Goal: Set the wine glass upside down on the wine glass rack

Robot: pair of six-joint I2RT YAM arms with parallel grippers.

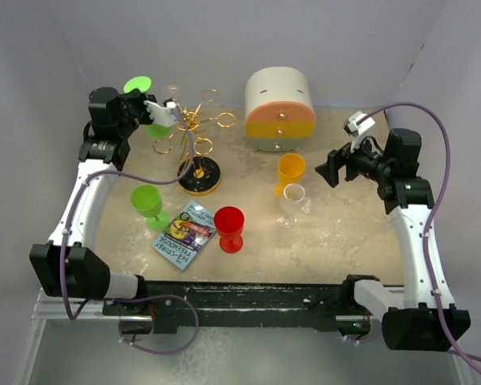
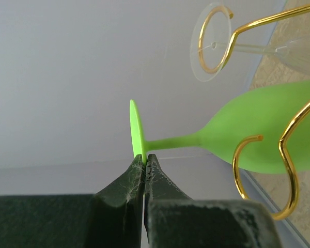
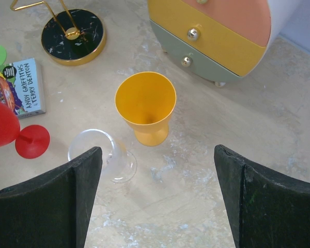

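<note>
We see the left gripper [image 2: 144, 157] pinching the green wine glass [image 2: 258, 129] by its foot at the wine glass rack [image 1: 200, 175], near the table's [image 1: 337, 233] far-left corner. It is seemingly not hooked yet. Meanwhile the right gripper [image 3: 157, 151] gapes empty.

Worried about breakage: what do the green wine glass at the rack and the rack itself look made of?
The green wine glass: likely plastic, opaque, matte, evenly coloured. The wine glass rack: apparently metal wire, shiny gold, glossy black base.

Robot lab bench, folks: left arm [image 1: 78, 200] and right arm [image 1: 417, 249] bolted to a black rail [image 1: 248, 293], purple cables [image 1: 448, 152] looping, plain white walls [image 1: 224, 40] boxing the tabletop [image 1: 345, 241] (bare test cell).
</note>
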